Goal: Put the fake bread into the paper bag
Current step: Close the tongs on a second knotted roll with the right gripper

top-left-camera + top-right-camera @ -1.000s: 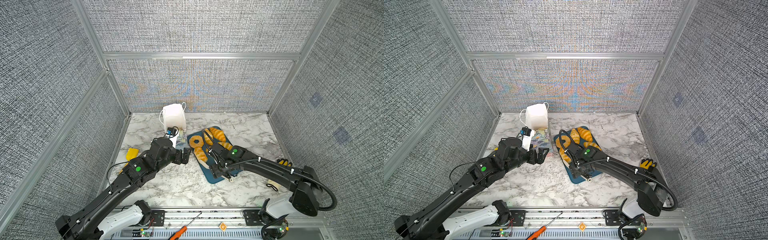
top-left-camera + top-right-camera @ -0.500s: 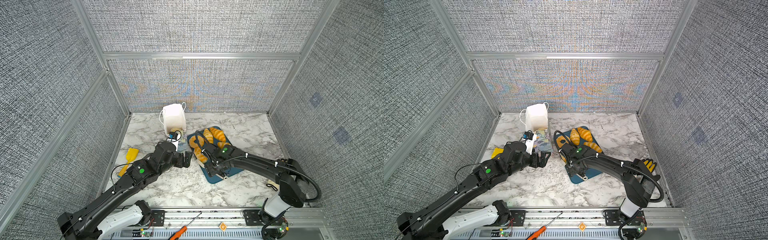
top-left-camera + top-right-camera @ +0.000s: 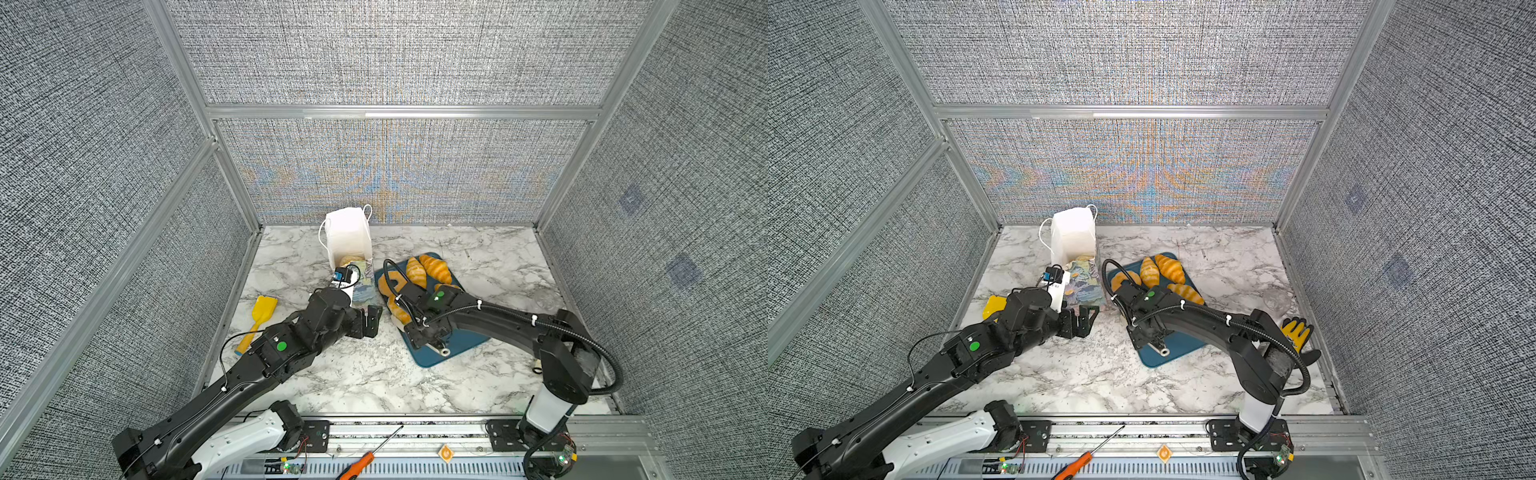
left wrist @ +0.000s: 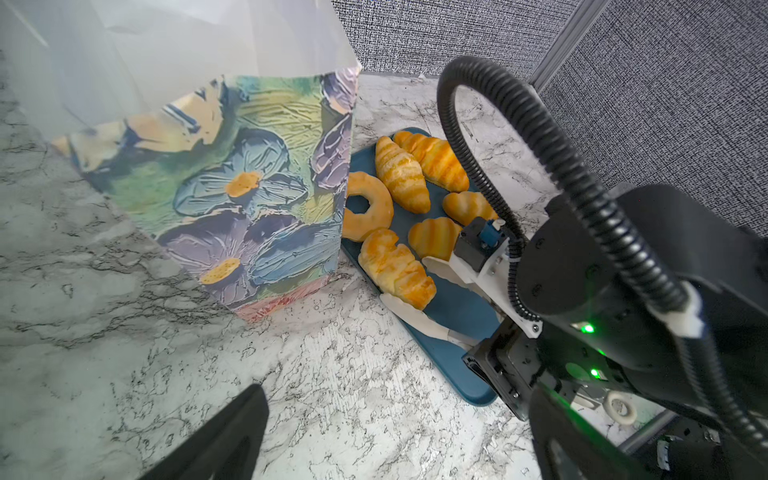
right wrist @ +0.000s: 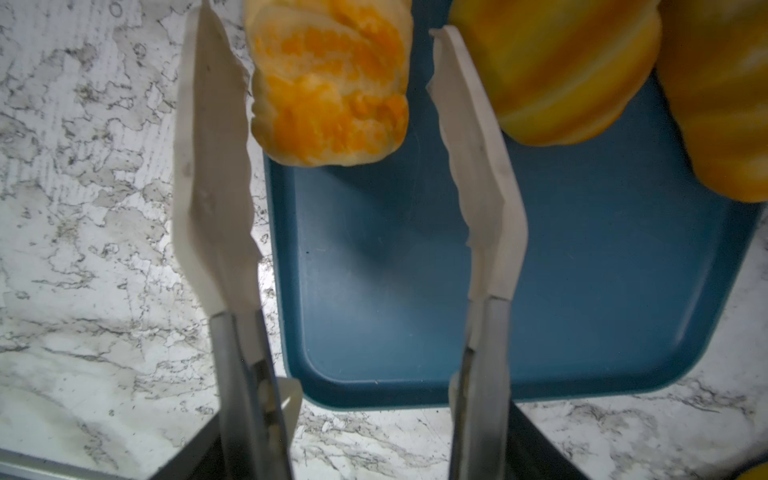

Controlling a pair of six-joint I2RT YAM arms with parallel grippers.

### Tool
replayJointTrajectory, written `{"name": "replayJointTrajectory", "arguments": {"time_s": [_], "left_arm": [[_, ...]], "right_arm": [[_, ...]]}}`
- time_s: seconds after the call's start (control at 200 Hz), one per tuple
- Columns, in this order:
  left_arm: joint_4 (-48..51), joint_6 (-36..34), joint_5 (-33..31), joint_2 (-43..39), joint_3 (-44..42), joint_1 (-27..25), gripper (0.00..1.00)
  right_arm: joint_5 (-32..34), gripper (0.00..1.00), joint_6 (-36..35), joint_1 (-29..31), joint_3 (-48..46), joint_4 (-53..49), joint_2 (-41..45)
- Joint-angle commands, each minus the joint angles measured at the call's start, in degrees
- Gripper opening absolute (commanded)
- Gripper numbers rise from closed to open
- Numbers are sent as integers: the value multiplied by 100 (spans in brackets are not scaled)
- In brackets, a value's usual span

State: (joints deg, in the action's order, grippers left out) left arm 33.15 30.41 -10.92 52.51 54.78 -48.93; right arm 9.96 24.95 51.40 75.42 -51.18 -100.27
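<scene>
**The right pincer (image 5: 324, 29) is straddling a croissant (image 4: 397, 270) on the blue tray (image 3: 457, 345).**
The croissant is lying at the tray edge just beside the paper bag (image 3: 349, 237). Its long axis is running between the white fingers (image 5: 212, 166), with one end pointing back at the wrist. The jaws are standing apart, with a gap showing on one side. The left pincer (image 3: 371, 321) is hovering wide over the bench (image 3: 332, 382).

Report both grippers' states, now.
Left gripper: open, empty, beside the bag.
Right gripper: open, jaws astride a croissant, not clamped on it.
</scene>
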Motion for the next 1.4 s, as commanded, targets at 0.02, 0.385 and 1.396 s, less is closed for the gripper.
{"name": "replayJointTrajectory", "arguments": {"time_s": [0.02, 0.385, 1.396], "left_arm": [[56, -18, -110, -13, 33, 5, 99], [131, -18, -160, -4, 42, 6, 99], [360, -315, -598, -222, 259, 6, 99]], "right_arm": [[59, 70, -145, -15, 143, -197, -143], [77, 62, -304, -57, 276, -340, -287], [-523, 40, -464, -204, -334, 300, 814]]}}
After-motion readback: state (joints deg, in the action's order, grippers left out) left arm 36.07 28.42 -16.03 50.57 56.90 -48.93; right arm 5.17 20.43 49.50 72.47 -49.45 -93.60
